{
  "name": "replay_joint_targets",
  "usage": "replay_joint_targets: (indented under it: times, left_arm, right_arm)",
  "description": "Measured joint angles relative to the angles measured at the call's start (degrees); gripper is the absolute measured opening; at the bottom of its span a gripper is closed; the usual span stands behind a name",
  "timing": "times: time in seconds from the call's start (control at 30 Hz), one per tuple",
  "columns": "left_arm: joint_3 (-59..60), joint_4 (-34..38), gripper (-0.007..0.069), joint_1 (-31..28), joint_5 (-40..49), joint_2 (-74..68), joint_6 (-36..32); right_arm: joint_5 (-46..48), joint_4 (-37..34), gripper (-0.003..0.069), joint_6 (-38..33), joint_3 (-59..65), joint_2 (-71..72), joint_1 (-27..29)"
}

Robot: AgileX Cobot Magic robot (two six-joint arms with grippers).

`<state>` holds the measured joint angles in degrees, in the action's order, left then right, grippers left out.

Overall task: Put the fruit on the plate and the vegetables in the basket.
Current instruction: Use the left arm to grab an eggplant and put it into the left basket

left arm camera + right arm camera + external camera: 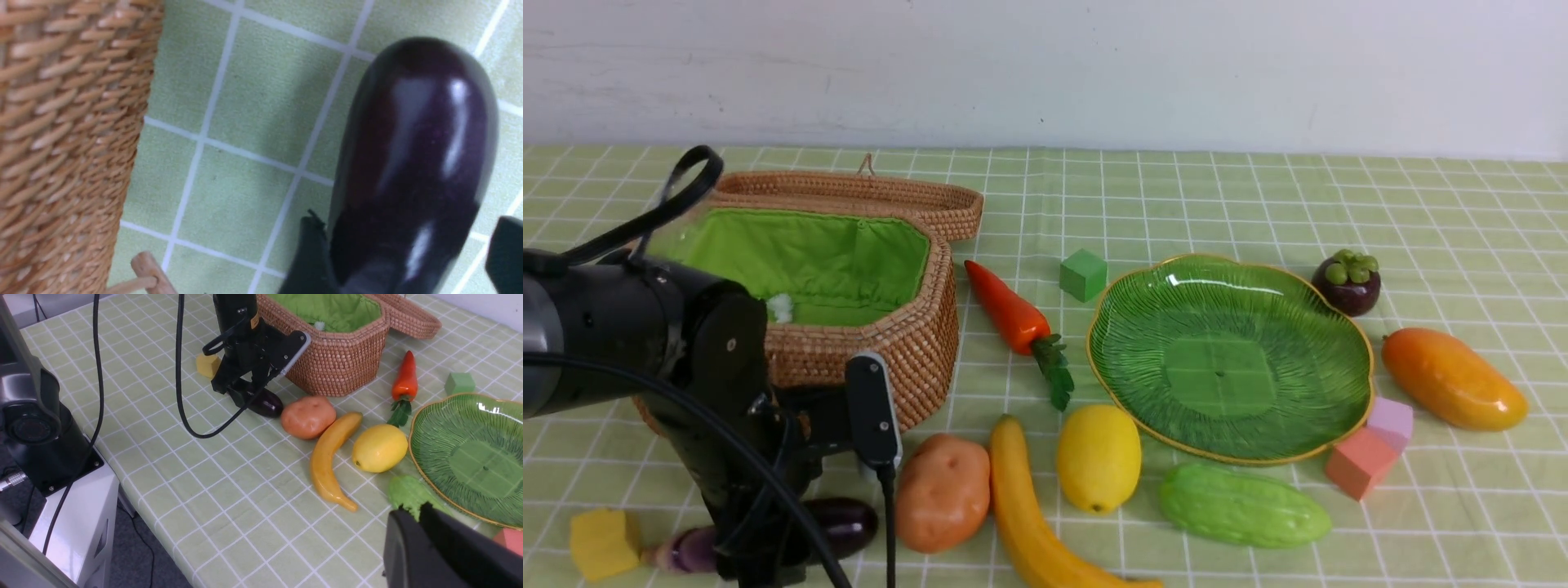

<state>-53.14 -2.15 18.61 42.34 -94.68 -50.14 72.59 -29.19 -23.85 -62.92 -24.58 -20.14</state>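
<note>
Glossy dark purple eggplant (848, 523) beside tan wicker basket (915, 343): my left fingers (310, 259) straddle it, apart, poised to clamp.

The front view sits low on the robot's own side and faces forward across the bench (1258, 188) to the white wall (1045, 65). The left arm (629, 335) fills its near left corner.

The left wrist view looks steeply down from very close. The eggplant (412, 155), a strip of the basket (61, 143) wall and the tips of the left fingers (310, 261) fit, all soft in focus.

The right wrist view hangs higher and well back, looking across the bench towards the robot's left side. The dark shape at its edge is probably the right fingers (449, 547).

All three views share the eggplant and basket. The front and right wrist views also share the potato (943, 492), banana (1021, 514), lemon (1098, 457), carrot (1011, 314) and plate (1229, 359).
</note>
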Motion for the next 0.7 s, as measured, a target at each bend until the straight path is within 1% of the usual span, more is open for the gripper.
replay_joint_targets:
  times: [0.07, 0.13, 0.27, 0.33, 0.37, 0.4, 0.47, 0.5, 0.57, 0.7]
  left_arm:
    - [0.0, 0.2, 0.0575, 0.0, -0.12, -0.41, 0.0]
    - [0.0, 0.26, 0.0584, 0.0, -0.25, -0.96, 0.0]
    - [0.0, 0.33, 0.058, 0.0, -1.59, -2.64, 0.0]
    - [0.0, 0.4, 0.0552, 0.0, -2.27, -3.54, 0.0]
    - [0.0, 0.4, 0.0521, 0.0, -2.41, -3.69, 0.08]
    - [0.0, 0.4, 0.0486, 0.0, -2.47, -3.77, 0.4]
    - [0.0, 0.4, 0.0391, 0.0, -2.54, -3.77, 1.4]
    - [0.0, 0.4, 0.0382, 0.0, -2.54, -3.77, 2.33]
    - [0.0, 0.4, 0.0388, 0.0, -2.23, -3.77, 3.18]
    - [0.0, 0.45, 0.0388, 0.0, 0.74, -3.36, 3.83]
  right_arm:
    - [0.0, 0.0, 0.0063, 0.0, 0.0, 0.0, 0.0]
    - [0.0, 0.0, 0.0065, 0.0, 0.0, 0.0, 0.0]
    - [0.0, 0.0, 0.007, 0.0, 0.0, 0.0, 0.0]
    - [0.0, 0.0, 0.0073, 0.0, 0.0, 0.0, 0.0]
    - [0.0, 0.0, 0.0074, 0.0, 0.0, 0.0, 0.0]
    - [0.0, 0.0, 0.0076, 0.0, 0.0, 0.0, 0.0]
    - [0.0, 0.0, 0.0078, 0.0, 0.0, 0.0, 0.0]
    - [0.0, 0.0, 0.0078, 0.0, 0.0, 0.0, 0.0]
    - [0.0, 0.0, 0.008, 0.0, 0.0, 0.0, 0.0]
    - [0.0, 0.0, 0.0083, 0.0, 0.0, 0.0, 0.0]
